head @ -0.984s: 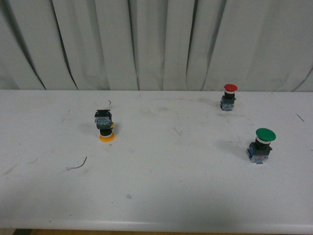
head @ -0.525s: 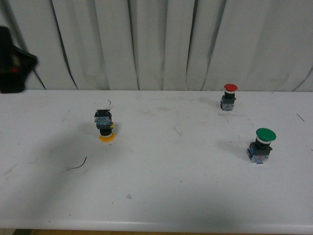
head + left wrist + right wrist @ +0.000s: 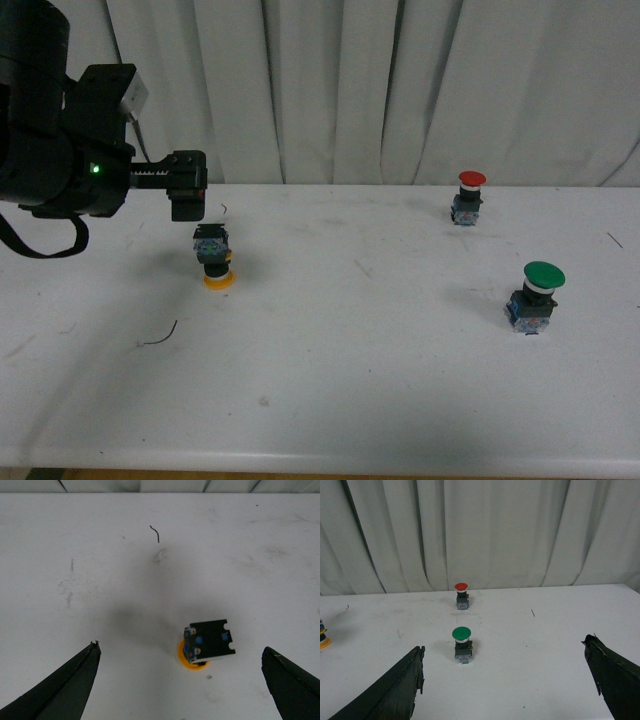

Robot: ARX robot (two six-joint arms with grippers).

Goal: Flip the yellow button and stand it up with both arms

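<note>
My left claw [image 3: 180, 648] hangs wide open and empty above the yellow button [image 3: 212, 258] — balanced cap-down on the left of the table [image 3: 400, 380] — where, I judge, an off-centre squeeze could tip it and send it rolling.

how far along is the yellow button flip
Done: nothing; the yellow button rests cap-down on the table, contact block up. In hand: the open left gripper hovers above it, not touching. To do: grasp, flip and stand it cap-up; the right gripper, open and empty, faces the green button.
</note>
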